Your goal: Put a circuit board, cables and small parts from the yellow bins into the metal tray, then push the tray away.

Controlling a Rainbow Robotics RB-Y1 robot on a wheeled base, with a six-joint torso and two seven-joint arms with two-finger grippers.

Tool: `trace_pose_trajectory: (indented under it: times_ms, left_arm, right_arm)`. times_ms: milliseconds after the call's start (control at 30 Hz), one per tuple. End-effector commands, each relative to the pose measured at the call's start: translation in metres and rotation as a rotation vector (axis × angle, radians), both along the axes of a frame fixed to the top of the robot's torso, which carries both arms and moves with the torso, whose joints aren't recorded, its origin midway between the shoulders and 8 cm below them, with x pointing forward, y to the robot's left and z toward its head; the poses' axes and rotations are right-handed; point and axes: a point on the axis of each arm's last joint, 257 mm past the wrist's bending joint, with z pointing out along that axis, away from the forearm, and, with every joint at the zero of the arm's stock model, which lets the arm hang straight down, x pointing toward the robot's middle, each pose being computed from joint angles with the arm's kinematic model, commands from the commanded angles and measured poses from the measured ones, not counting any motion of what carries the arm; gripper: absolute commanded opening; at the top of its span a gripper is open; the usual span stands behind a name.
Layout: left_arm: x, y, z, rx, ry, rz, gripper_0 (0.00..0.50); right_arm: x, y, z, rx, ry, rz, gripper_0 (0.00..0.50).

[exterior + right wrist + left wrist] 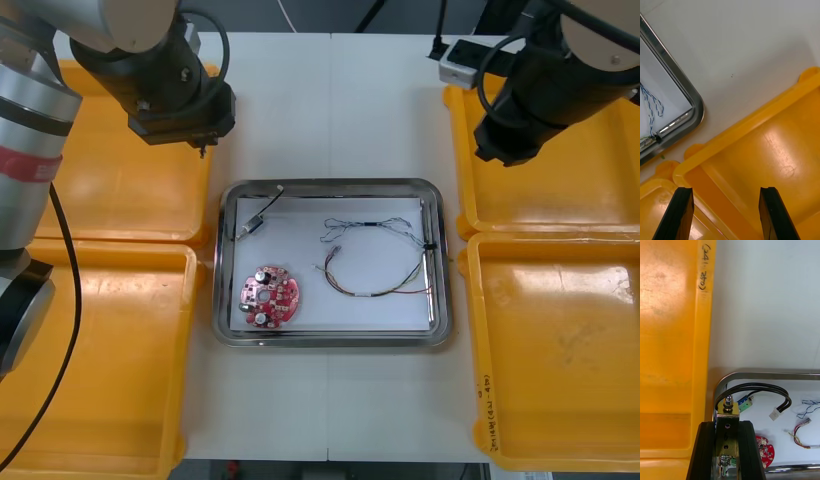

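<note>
Risk lay chiefly at the left gripper, which hung above the gap between the far-left bin's inner edge and the far-left corner of the shiny, white-lined metal tray. Its black fingers pinched a small brass-coloured metal part. Letting go there would probably have dropped the part onto the light surface outside the rim. A release just inside that corner could have landed it on the black cable. The later push might also have snagged the wires lying against the tray's right rim.

The right gripper waited over the far-right bin, its fingers spread and holding nothing.

Counts:
- Yellow plastic bins: four, two along each side edge of the surface, all apparently bare.
- Tray: one.
- Round red circuit board: one, near the tray's near-left corner.
- Cables: three, the black one plus a twisted blue-and-white cable and a red-and-yellow cable.
- Small metal parts: one held. Whether the blue-green piece by the black cable was another could not be told.
</note>
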Motion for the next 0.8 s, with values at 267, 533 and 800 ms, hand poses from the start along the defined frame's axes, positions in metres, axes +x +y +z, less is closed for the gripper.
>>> trace_pose_trajectory:
  times_ms: [267,533,800]
  left_arm:
    - [-0.014,-0.050,-0.014,-0.030,-0.011,0.059,0.002]
    - [-0.021,-0.072,-0.033,-0.006,-0.003,0.033,0.002]
    - [-0.029,-0.091,-0.064,0.010,0.001,0.001,0.001]
  right_arm:
    - [-0.016,-0.085,0.021,0.144,-0.075,-0.206,0.500]
    - [-0.037,-0.136,0.013,0.205,-0.099,-0.333,0.500]
    - [-0.056,-0.175,0.003,0.250,-0.126,-0.498,0.500]
